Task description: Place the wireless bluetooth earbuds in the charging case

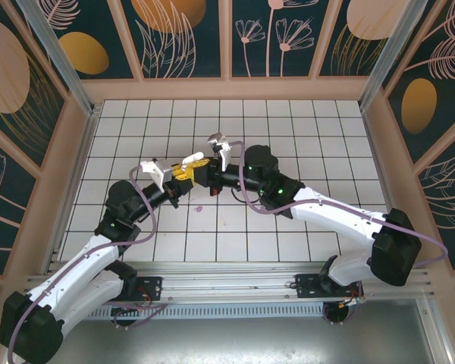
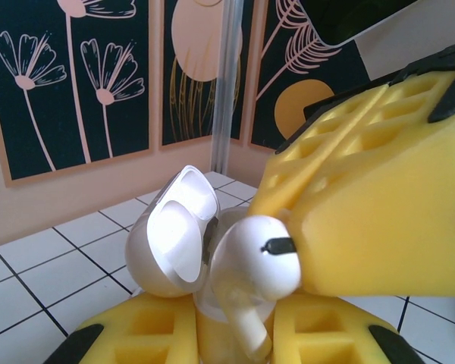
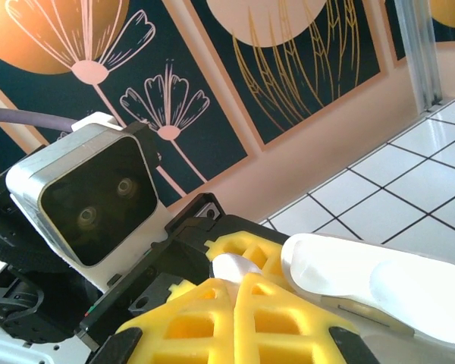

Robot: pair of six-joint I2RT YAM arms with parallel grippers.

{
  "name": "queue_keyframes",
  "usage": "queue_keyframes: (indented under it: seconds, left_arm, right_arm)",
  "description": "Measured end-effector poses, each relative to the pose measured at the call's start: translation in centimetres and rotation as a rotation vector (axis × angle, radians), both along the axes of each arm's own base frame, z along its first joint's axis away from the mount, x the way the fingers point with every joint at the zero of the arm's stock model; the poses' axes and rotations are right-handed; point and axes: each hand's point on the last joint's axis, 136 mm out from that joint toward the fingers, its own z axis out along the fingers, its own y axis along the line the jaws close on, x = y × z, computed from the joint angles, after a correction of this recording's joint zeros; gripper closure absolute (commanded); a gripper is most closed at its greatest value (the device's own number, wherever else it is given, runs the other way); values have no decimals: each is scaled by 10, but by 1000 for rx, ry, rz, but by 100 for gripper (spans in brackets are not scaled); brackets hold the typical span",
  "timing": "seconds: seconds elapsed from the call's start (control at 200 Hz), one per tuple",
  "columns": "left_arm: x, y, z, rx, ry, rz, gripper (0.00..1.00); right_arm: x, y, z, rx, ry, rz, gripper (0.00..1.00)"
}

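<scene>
The glossy white earbud (image 2: 254, 262), rounded with a short stem, is sitting over the open charging case (image 2: 173, 235), whose smooth domed lid is tilting toward 10 o'clock. The right gripper (image 3: 235, 297), with yellow waffle-ribbed fingers, is pressing against the earbud from 2 o'clock. The left gripper (image 2: 235, 334) is clamping the case from 6 o'clock, and both arms are reaching inward over mid-table.
</scene>
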Motion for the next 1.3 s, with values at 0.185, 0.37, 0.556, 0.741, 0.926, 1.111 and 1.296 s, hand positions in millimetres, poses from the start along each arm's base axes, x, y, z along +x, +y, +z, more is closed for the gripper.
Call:
queue_keyframes:
  seconds: [0.185,0.37,0.556,0.741,0.926,1.111,1.296]
  left_arm:
    - [1,1,1,-2,-3,7,100]
    - [0,1,7,-18,-22,5,100]
    - [0,1,8,-21,-26,2,100]
    - [1,0,7,-20,-23,2,100]
    - [2,-1,5,-18,-20,2,100]
    - [3,-1,5,-18,-20,2,100]
    - [3,-1,5,-18,-20,2,100]
  right_arm:
    - [1,-1,2,1,-5,-28,100]
    - [0,-5,6,5,-30,-44,100]
    - [0,-7,7,9,-42,-58,100]
    - [2,-8,6,4,-56,-67,100]
    - [4,-8,7,3,-69,-79,100]
    - [9,-10,13,5,-100,-105,100]
    - [12,-11,20,6,-143,-125,100]
